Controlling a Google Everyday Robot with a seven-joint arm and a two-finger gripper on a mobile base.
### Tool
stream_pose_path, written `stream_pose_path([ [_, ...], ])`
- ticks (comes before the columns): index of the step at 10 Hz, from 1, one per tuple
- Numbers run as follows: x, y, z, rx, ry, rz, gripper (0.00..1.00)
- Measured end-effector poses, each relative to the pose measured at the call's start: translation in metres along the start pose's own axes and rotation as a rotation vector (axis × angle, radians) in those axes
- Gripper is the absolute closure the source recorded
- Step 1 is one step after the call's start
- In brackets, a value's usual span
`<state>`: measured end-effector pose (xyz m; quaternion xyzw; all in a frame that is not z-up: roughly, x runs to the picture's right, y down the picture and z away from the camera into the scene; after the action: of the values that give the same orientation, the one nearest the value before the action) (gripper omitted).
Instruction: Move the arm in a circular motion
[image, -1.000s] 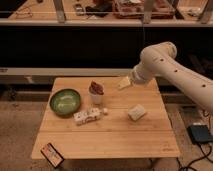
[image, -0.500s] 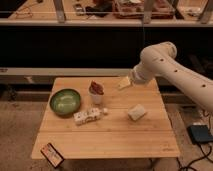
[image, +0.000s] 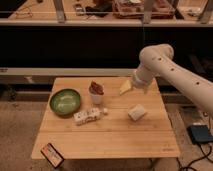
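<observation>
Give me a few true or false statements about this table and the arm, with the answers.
1. The green bowl sits on the left part of the table. True.
2. The tool hangs over the bowl. False: it is near the table's far edge, right of the cup.
3. The white bottle stands upright. False: it lies on its side in front of the cup.
4. The arm comes in from the picture's right. True.

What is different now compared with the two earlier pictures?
The arm has visibly moved. It has shifted and tilted slightly, with the end effector over the far side of the table, right of the cup. The bowl has not moved.
</observation>
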<state>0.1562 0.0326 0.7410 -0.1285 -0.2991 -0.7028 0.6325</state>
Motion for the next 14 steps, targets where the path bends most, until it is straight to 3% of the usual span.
stream_pose_path([
  [1,-0.028,0.022,0.019,-0.009,-0.117,0.038,0.20],
  [3,-0.053,0.047,0.028,-0.024,-0.188,0.076,0.20],
  [4,-0.069,0.063,0.024,-0.031,-0.194,0.097,0.20],
  [6,-0.094,0.071,0.011,-0.030,-0.150,0.109,0.20],
  [8,-0.134,0.056,-0.005,-0.031,-0.085,0.090,0.20],
  [9,-0.158,0.037,-0.011,-0.028,-0.049,0.072,0.20],
  [11,-0.205,-0.048,-0.018,0.016,0.021,-0.036,0.20],
  [13,-0.224,-0.141,-0.019,0.091,0.068,-0.198,0.20],
  [14,-0.231,-0.201,-0.022,0.145,0.095,-0.312,0.20],
])
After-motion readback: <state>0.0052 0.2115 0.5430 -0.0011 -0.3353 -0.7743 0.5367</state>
